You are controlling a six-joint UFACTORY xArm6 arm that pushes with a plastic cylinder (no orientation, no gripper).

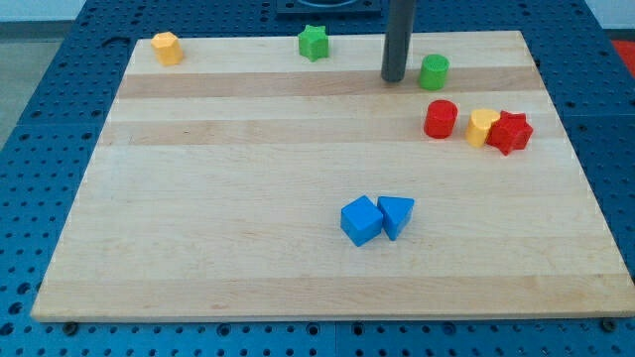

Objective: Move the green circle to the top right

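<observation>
The green circle is a short green cylinder standing on the wooden board near the view's top, right of centre. My tip is the lower end of the dark rod, just left of the green circle, with a narrow gap between them. The board's top right corner lies further to the view's right of the green circle.
A green star and an orange hexagon sit along the top edge to the left. A red cylinder, a yellow heart and a red star sit below the green circle. A blue cube and a blue triangle lie near the middle.
</observation>
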